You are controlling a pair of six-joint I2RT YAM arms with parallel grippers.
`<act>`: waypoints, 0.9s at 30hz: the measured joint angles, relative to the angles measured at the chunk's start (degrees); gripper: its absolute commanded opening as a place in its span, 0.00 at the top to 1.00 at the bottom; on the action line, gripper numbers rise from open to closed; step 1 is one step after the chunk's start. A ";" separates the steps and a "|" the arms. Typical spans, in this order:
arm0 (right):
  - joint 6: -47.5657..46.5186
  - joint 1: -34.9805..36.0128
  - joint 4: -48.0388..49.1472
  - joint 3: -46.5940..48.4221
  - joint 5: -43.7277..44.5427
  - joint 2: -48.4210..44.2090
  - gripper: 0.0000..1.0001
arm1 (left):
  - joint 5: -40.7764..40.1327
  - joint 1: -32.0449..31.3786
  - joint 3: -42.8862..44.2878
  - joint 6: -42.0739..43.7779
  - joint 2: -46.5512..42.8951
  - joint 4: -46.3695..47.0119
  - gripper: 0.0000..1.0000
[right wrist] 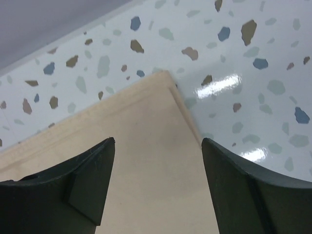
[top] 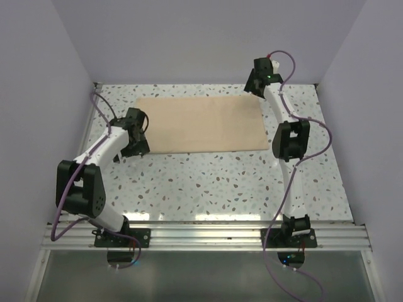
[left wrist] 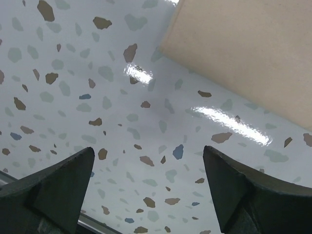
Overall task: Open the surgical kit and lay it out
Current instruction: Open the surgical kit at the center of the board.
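Note:
The tan cloth wrap (top: 201, 124) lies flat and spread out on the far half of the speckled table. No steel tray or instruments show in any view. My left gripper (top: 140, 146) is open and empty, just off the cloth's near left corner; that corner shows in the left wrist view (left wrist: 243, 53), beyond my open left gripper (left wrist: 148, 156). My right gripper (top: 253, 88) is open and empty over the cloth's far right corner, which shows in the right wrist view (right wrist: 161, 146) between the fingers of the right gripper (right wrist: 158, 144).
The speckled table (top: 214, 182) is walled on the left, back and right by pale purple panels (top: 201, 38). An aluminium rail (top: 208, 236) runs along the near edge with both arm bases on it.

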 measured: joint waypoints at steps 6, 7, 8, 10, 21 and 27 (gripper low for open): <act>0.74 -0.59 5.62 5.66 0.11 6.25 0.30 | 0.42 0.00 -2.54 -2.93 -4.15 -1.60 0.05; 0.72 -0.55 6.10 5.79 0.28 6.71 0.31 | 0.59 0.00 -3.06 -3.39 -4.87 -1.68 0.05; 0.70 -0.48 6.58 5.90 0.37 7.13 0.31 | 0.76 0.00 -3.54 -3.89 -5.55 -1.92 0.05; 0.55 -0.44 7.48 6.51 0.61 8.15 0.31 | 0.92 0.00 -4.22 -4.57 -6.43 -2.56 0.06; -0.44 -0.31 8.39 7.06 4.74 12.37 0.39 | 1.01 0.00 -6.27 -6.34 -8.09 -4.33 0.06; -0.39 0.00 8.90 7.13 5.07 13.92 0.63 | 0.76 0.00 -7.65 -6.80 -10.21 -5.64 0.06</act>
